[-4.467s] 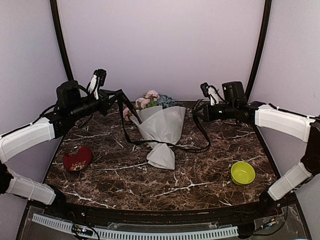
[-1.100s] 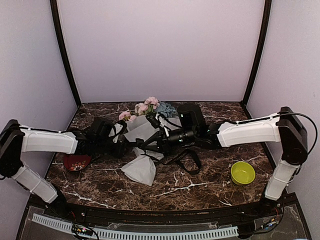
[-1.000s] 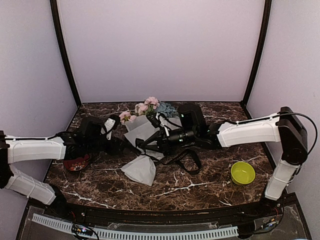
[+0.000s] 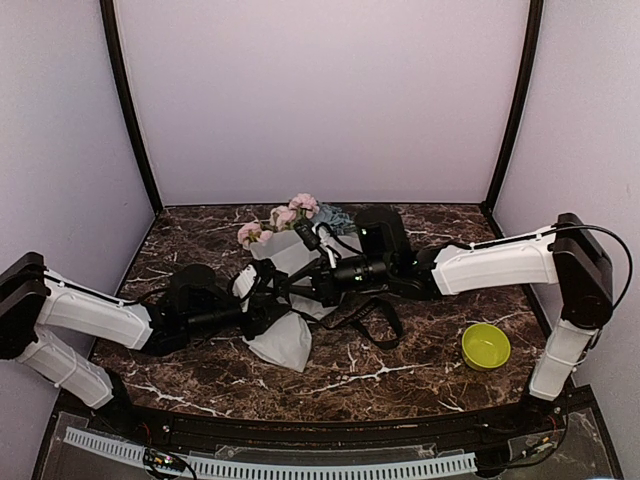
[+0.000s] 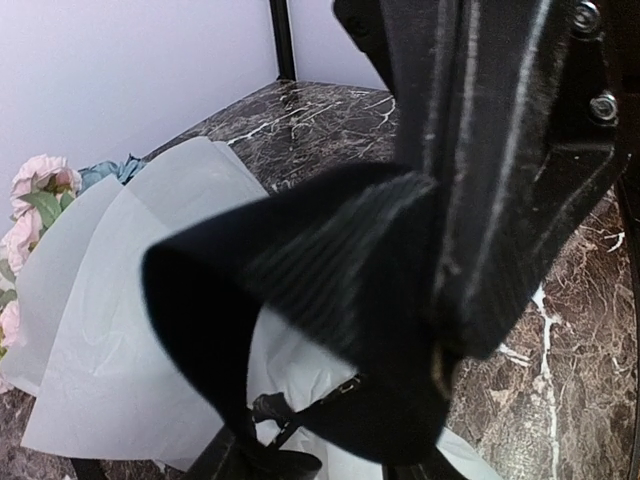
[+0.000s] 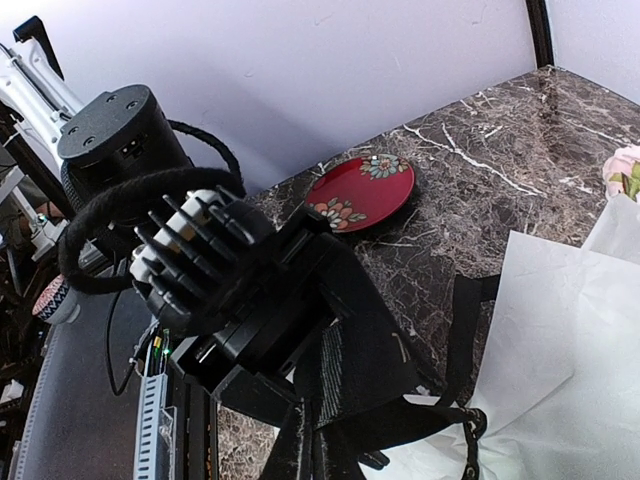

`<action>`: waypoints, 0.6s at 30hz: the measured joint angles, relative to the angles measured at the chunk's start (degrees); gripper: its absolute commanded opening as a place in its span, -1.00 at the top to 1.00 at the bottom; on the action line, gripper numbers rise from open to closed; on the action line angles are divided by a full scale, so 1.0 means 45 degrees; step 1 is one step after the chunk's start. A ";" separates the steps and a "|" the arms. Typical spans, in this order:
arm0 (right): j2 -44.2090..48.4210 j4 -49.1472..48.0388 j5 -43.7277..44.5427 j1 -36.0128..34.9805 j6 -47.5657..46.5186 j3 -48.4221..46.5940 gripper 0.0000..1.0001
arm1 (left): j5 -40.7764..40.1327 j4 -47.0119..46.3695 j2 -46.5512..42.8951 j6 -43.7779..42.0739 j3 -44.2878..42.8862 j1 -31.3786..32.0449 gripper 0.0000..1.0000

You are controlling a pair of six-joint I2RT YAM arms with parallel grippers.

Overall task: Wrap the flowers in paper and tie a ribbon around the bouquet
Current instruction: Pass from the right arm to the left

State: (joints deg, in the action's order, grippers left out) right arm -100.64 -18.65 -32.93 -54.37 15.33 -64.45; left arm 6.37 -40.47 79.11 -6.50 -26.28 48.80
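Change over the last second: the left arm has dropped low and swung in from the left. The left pincer (image 4: 268, 300) now sits at the narrow waist of the bouquet (image 4: 292, 262), close against the right pincer (image 4: 288, 291), which has kept its place. The bouquet has not shifted. It lies on the tabletop (image 4: 400, 372), flowers (image 4: 286, 214) toward the back wall and the twisted tail of the paper (image 4: 282, 342) toward the arms. Slack ribbon (image 4: 377, 326) loops on the marble just right of the cone. Judgement: wrap done, tie not finished; probably a hand-over or knot-forming step at the waist. Right pincer is fully closed. In its wrist view the ribbed black band seems to run out from its tips, so it is judged to be pinching the ribbon. The left pincer's wrist view is filled by a ribbon fold lying against one finger, with the other finger out of frame, but it is partly open and still closing, with no hold yet. In the top view any knot at the waist is hidden under both pincers. The red plate (image 6: 360, 190) shows clearly only from the right wrist.
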 measured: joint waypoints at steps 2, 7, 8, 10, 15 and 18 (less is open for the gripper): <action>0.0000 0.0000 0.0039 0.0000 0.0000 -0.0005 1.00 | -0.0039 -0.0262 0.0189 0.0034 -0.0039 0.0112 0.25; 0.0000 0.0000 0.0078 0.0000 0.0000 -0.0005 1.00 | -0.0053 -0.0767 0.0782 0.0209 -0.0248 0.0228 0.91; 0.0000 0.0000 0.0092 0.0000 0.0000 -0.0005 1.00 | -0.0053 -0.0835 0.0860 0.0160 -0.0267 0.0257 1.00; 0.0000 0.0005 0.0151 0.0000 0.0000 -0.0005 1.00 | -0.0073 -0.0991 0.0928 0.0204 -0.0287 0.0282 1.00; 0.0005 0.0583 0.0976 0.0000 -0.0102 -0.0102 0.31 | -0.0185 -0.1350 0.0933 0.0311 -0.0282 0.0301 1.00; 0.0107 0.1914 0.2390 0.0044 -0.0063 -0.0481 0.12 | -0.0330 -0.1428 0.0933 0.0364 -0.0238 0.0301 1.00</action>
State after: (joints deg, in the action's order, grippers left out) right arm -100.16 -10.04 -22.17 -54.17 15.05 -66.61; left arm 4.89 -46.89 83.31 -4.86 -27.35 50.15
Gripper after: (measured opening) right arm 0.362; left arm 0.006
